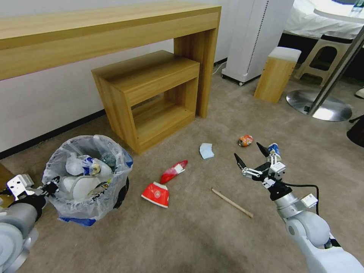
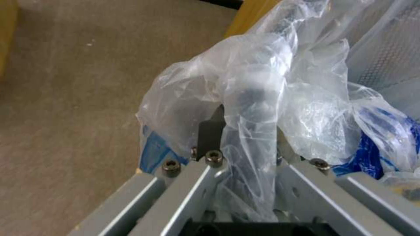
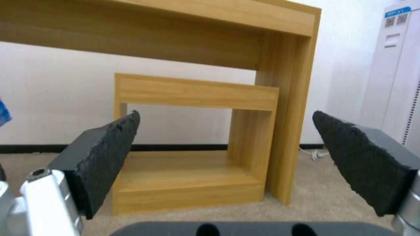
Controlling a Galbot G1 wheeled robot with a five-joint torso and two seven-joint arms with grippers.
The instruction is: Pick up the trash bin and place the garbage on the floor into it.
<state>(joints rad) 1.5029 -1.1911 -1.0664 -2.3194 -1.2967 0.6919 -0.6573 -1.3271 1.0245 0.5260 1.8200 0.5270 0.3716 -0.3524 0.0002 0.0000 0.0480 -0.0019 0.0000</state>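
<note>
I am partway through collecting: the trash bin (image 1: 89, 178) is already in my keeping and holds several pieces, white and blue-white among them, while more garbage lies on the floor (image 1: 212, 235). My left gripper (image 1: 51, 186) is clamped on the bin's rim through the crinkly liner; in the left wrist view the clear plastic (image 2: 258, 108) is bunched between my fingers (image 2: 210, 131).

My right gripper (image 1: 250, 154) hangs above the carpet with its jaws spread wide and nothing between them. In the right wrist view the two dark pads (image 3: 111, 154) stand well apart, framing the small wooden shelf unit (image 3: 192, 141) under the long table (image 3: 175, 29).

Taking that right gripper as my mark: the blue-white paper cup (image 1: 274, 149) sits on the far side. The crushed orange can (image 1: 245, 140) lies a little beyond it. The blue tissue (image 1: 206, 151) is off toward the bin side. The wooden stick (image 1: 232, 203) lies on the near side, and the red wrappers (image 1: 163, 185) lie between the gripper and the bin.

I judge the next move to be a pick. The wooden stick looks nearest, so I would need to lower the open jaws around it and close without pushing it away. I cannot tell if the bin rests on the carpet or is lifted.
</note>
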